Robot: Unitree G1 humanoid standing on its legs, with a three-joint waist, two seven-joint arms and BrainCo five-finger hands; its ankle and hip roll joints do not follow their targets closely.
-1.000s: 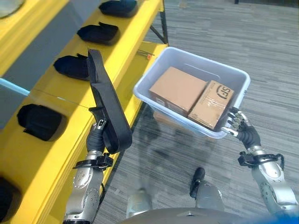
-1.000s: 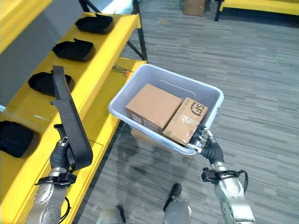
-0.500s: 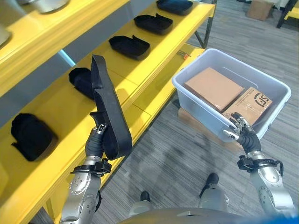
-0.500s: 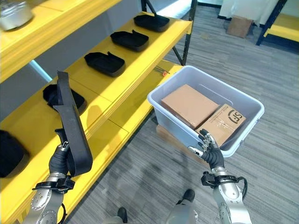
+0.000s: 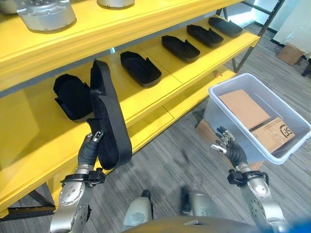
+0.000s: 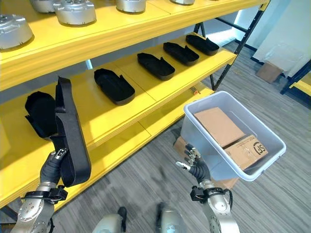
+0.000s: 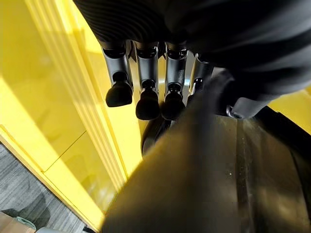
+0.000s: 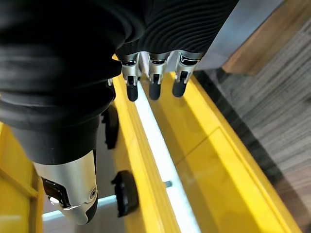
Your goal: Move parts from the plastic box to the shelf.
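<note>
Upright before the yellow shelf (image 5: pixel 146 109), a long black part (image 5: pixel 109 121) sits clamped in the left robot hand (image 5: pixel 90 148). Right robot hand (image 6: pixel 196 166), fingers relaxed and empty, hangs beside the plastic box (image 6: pixel 272 160).

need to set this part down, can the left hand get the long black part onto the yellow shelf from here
Probably yes. The left hand grips the long black part upright right beside the yellow shelf, and the bare stretch next to the black part already lying there looks open.
</note>
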